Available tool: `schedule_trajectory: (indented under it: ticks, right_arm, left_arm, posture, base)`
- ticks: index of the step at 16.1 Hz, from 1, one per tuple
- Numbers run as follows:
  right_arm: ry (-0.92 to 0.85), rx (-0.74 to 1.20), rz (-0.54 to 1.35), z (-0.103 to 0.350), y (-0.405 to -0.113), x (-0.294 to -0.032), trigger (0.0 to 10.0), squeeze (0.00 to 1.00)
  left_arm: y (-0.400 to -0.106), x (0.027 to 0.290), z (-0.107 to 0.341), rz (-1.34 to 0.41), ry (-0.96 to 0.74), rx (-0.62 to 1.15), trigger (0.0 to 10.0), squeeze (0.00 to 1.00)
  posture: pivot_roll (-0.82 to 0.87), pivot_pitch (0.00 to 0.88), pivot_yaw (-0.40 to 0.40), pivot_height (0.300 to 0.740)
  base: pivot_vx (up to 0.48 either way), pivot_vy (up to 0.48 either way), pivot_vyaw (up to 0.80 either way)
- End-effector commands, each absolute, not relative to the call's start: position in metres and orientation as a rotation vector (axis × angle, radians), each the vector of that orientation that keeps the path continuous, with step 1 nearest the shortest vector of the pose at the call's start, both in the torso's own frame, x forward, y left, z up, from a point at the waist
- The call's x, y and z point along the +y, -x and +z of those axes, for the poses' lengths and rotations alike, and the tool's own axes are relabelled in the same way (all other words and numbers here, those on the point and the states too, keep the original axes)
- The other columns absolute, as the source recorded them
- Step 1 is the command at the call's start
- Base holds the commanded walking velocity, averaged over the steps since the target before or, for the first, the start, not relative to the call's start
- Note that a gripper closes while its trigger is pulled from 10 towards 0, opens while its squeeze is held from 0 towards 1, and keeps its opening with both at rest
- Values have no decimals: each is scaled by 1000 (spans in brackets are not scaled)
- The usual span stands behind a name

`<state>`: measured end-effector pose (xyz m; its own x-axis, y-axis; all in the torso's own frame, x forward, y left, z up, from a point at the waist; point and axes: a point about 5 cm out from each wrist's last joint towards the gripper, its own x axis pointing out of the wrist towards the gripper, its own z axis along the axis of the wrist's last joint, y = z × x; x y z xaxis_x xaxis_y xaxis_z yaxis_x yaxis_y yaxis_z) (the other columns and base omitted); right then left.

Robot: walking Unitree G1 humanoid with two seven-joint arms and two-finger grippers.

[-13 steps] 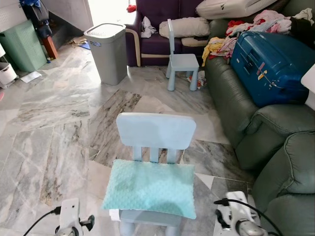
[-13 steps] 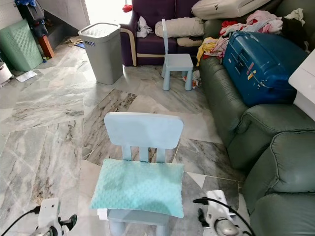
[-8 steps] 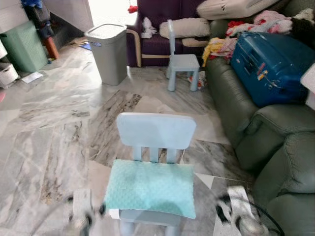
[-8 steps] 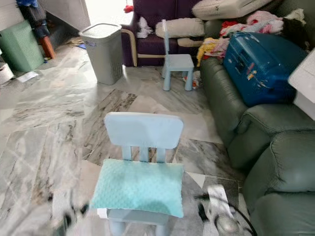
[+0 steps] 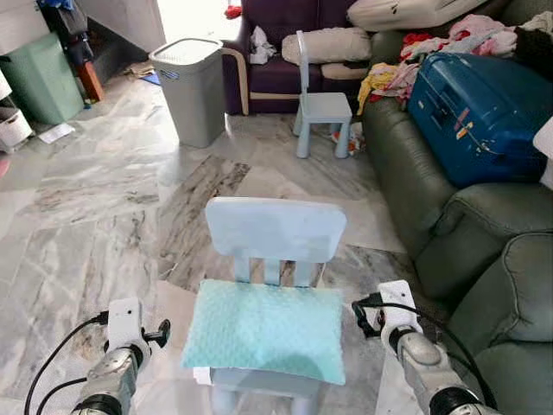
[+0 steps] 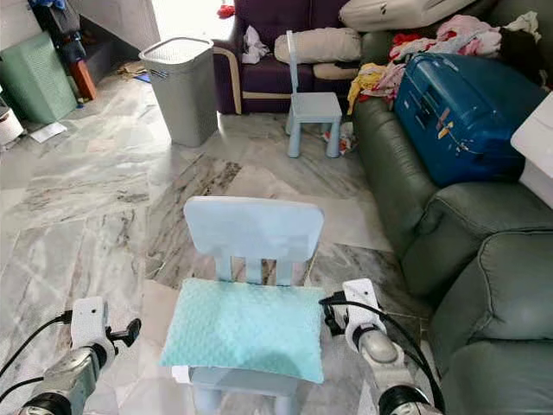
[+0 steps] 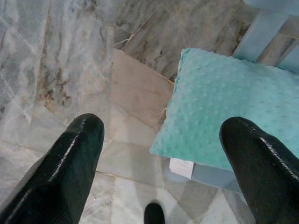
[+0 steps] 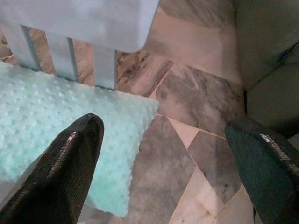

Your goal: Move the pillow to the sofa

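Observation:
A teal dotted pillow [image 5: 263, 328] lies flat on the seat of a small light-blue chair [image 5: 275, 229] right in front of me. My left gripper [image 7: 163, 126] is open and hovers over the pillow's left edge and the floor beside it. My right gripper [image 8: 163, 123] is open too, above the pillow's right back corner by the chair's slats. Neither touches the pillow. My left wrist [image 5: 125, 324] and right wrist [image 5: 393, 318] flank the chair. The dark green sofa [image 5: 484, 225] stands to my right.
A blue suitcase [image 5: 479, 104] and piled clothes [image 5: 471, 39] lie on the green sofa's far seats. A second small chair [image 5: 321, 104], a grey bin [image 5: 192, 91] and a purple sofa [image 5: 276, 73] stand further back. Marble floor [image 5: 86, 216] lies open on the left.
Both arms have come up and forward from the bottom of the view to either side of the chair. The pillow has not moved.

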<state>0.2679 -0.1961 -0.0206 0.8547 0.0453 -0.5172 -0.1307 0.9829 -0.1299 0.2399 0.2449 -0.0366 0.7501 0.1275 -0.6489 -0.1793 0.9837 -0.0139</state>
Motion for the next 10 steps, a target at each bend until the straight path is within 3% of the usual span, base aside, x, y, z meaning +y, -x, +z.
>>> schedule_trajectory:
  ticks: [1, 10]
  right_arm:
    - [163, 545, 77, -22, -265, -202, 10000, 0]
    - [170, 545, 92, -24, -263, -197, 10000, 0]
  left_arm:
    - [-235, 245, -40, 170, 83, 717, 10000, 0]
    - [-231, 245, -43, 180, 77, 735, 10000, 0]
  posture:
    - [-179, 0, 4, 740]
    - [-183, 0, 3, 740]
  base:
    - [0, 0, 0]
    - [0, 0, 0]
